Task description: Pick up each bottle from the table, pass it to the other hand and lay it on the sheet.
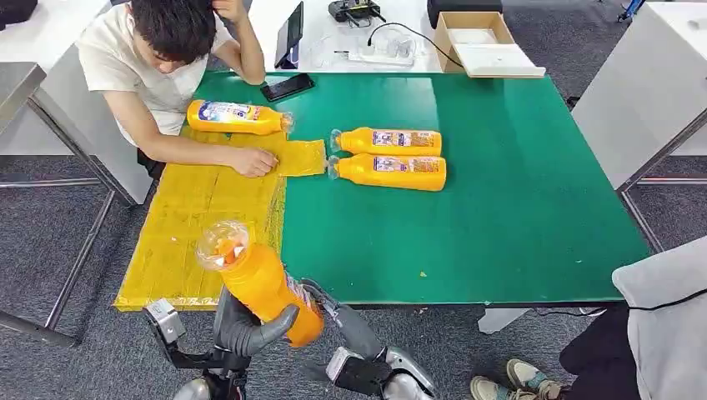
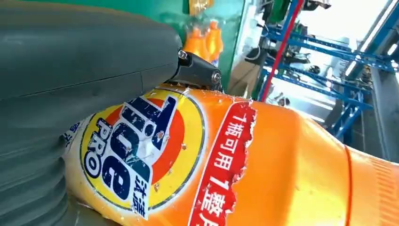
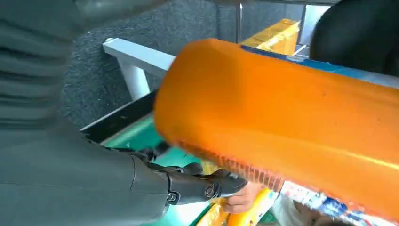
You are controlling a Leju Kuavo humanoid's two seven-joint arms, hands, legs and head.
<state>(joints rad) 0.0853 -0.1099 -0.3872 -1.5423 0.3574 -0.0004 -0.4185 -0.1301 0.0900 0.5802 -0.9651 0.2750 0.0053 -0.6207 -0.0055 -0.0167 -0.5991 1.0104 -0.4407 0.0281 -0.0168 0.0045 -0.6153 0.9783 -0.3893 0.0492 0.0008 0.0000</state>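
Head view, left to right: yellow sheet [image 1: 192,225] along the green worktop's [image 1: 500,208] left edge, a person's hand [image 1: 253,161] pressing on it, one bottle [image 1: 238,117] lying at its far end. Near edge: held bottle [image 1: 263,283] tilted, cap up, gripped by left robot hand [image 1: 246,329]. Right robot hand [image 1: 321,298] just beside its base; grip unclear. Mid-worktop: two more bottles [image 1: 388,157] lying side by side.

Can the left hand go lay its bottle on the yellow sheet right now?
Probably yes: the left hand grips the bottle beside the sheet's bare near part. The person's hand rests farther up.
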